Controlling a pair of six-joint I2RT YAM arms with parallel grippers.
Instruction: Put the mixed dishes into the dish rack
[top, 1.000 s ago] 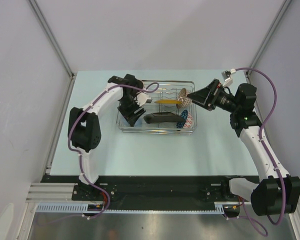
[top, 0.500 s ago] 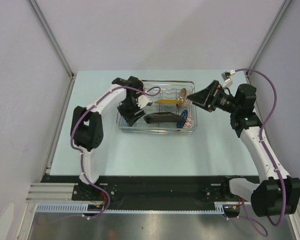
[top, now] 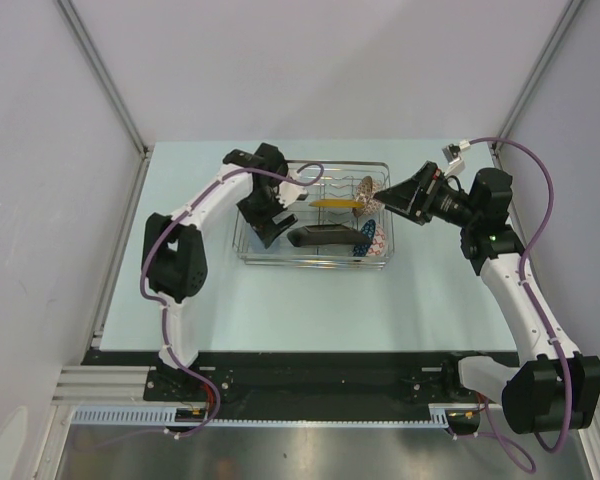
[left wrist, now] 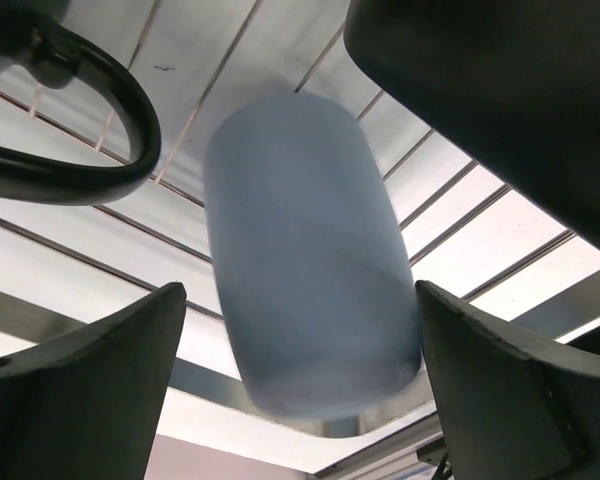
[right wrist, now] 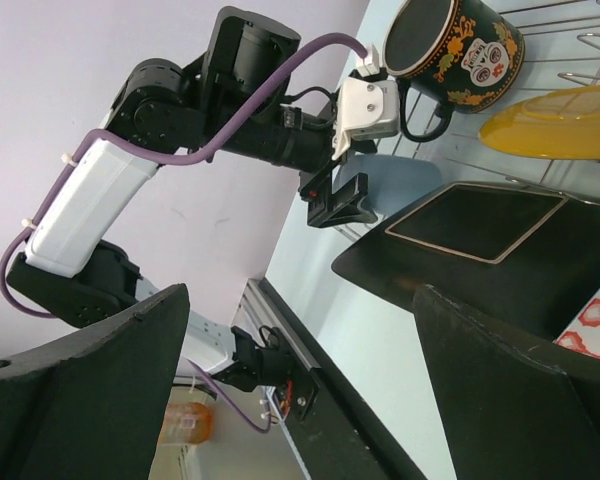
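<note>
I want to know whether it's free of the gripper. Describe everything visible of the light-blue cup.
The light-blue cup is smooth, matte-looking and handleless, and slightly blurred. It appears to lie on its side on the wires of the dish rack, between the fingers of the open left gripper. There is a gap on the left side, so nothing grips it.

One dish rack (top: 315,262), two patterned bowls (top: 368,187). One dark mug (right wrist: 455,50), one light-blue cup (left wrist: 305,250), one dark square plate (right wrist: 470,235), one yellow dish (right wrist: 555,125).
</note>
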